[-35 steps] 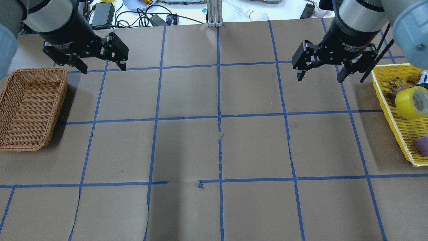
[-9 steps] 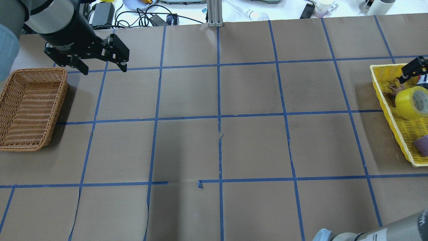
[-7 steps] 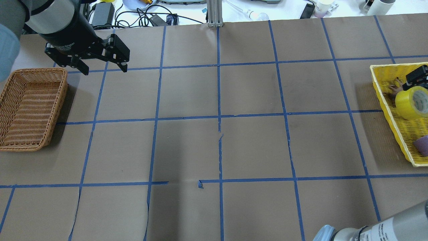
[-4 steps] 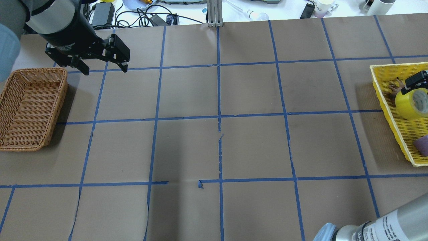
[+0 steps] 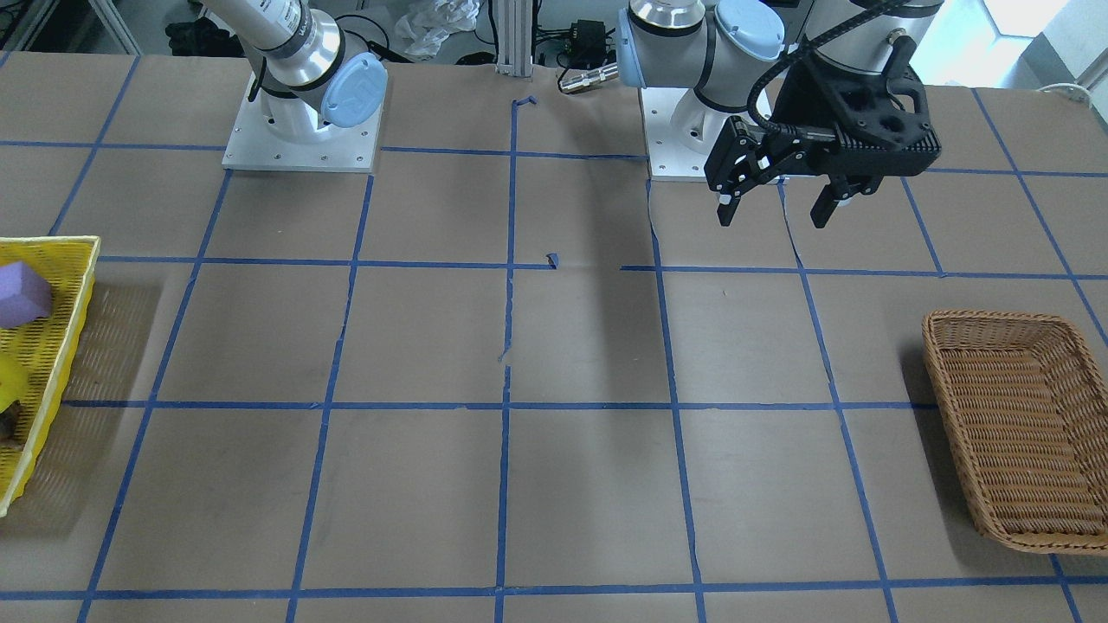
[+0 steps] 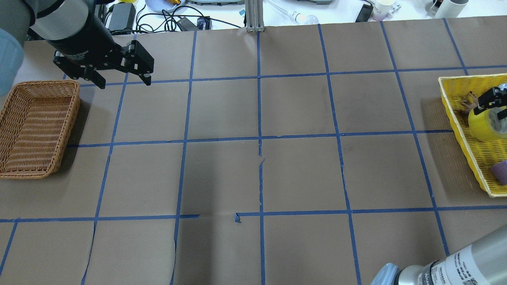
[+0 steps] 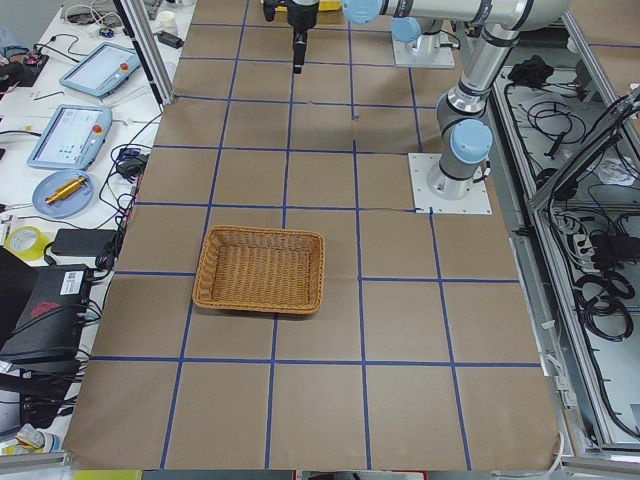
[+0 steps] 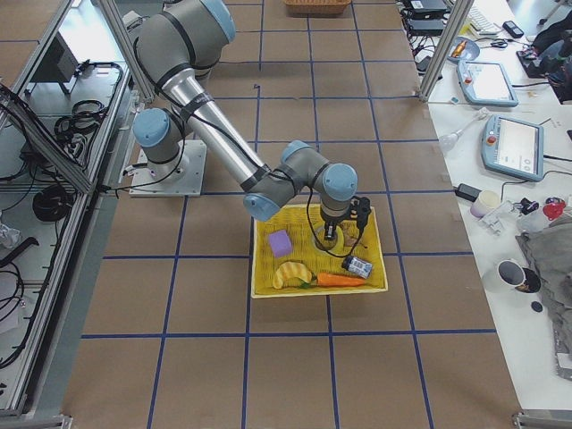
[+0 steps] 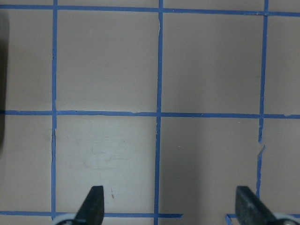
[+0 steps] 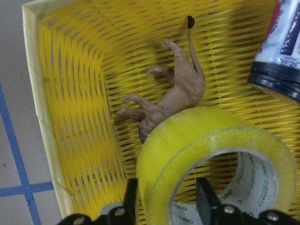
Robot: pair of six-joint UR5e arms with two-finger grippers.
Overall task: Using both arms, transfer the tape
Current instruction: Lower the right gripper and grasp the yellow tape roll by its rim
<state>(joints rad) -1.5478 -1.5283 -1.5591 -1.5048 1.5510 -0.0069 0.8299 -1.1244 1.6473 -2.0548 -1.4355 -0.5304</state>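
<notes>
The yellow tape [image 6: 480, 127] stands tilted on its edge in the yellow basket [image 6: 455, 107] at the table's right end. My right gripper [image 6: 495, 109] is down in that basket. In the right wrist view its jaws straddle the wall of the tape [image 10: 187, 136], one finger outside and one inside the whitish core, still closing on it. The tape rests in the basket, not lifted. My left gripper [image 6: 123, 83] hangs open and empty above the table, beside the far corner of the wicker basket [image 6: 39, 82]; it also shows in the front view [image 5: 770, 221].
A toy lion [image 10: 180, 93] lies against the tape and a can [image 10: 281, 47] lies just beyond it. A purple block [image 6: 500, 172] lies at the basket's near end. A banana [image 8: 290, 273] and a carrot [image 8: 340, 279] lie there too.
My right gripper moved from above the table into the yellow basket, came down over the tape's rim and is closing on its wall. The left arm has barely moved.
</notes>
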